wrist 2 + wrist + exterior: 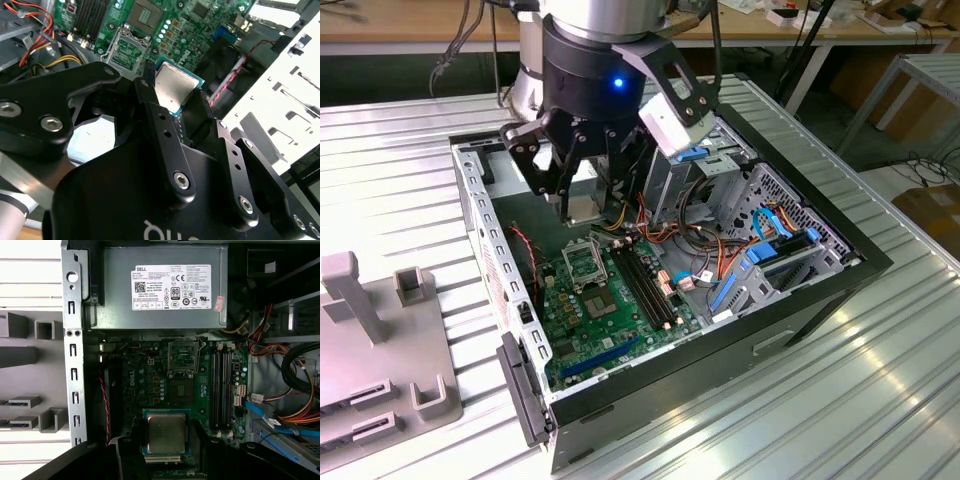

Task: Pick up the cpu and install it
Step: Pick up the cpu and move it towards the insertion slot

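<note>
Gripper is seen inside the open case, clamped on the cpu. The chip is pinched by two opposite edges between the fingers, metal top up, and is held clear of the board. In both wrist views it looks roughly level. The socket lies open and bare, just below the power supply and beside the memory slots. The cpu is judged to hang near it but not yet over it, so the carry is taken to be the step in hand. For this to go well, the chip is best kept flat and square to the socket frame, with its edges lined up before any descent. Orientation marks on the chip cannot be made out, so matching the corner should be checked. Contact should be made straight down, without sliding or pressing, since socket contacts are judged easily bent. The cables are close by and could snag.
</note>
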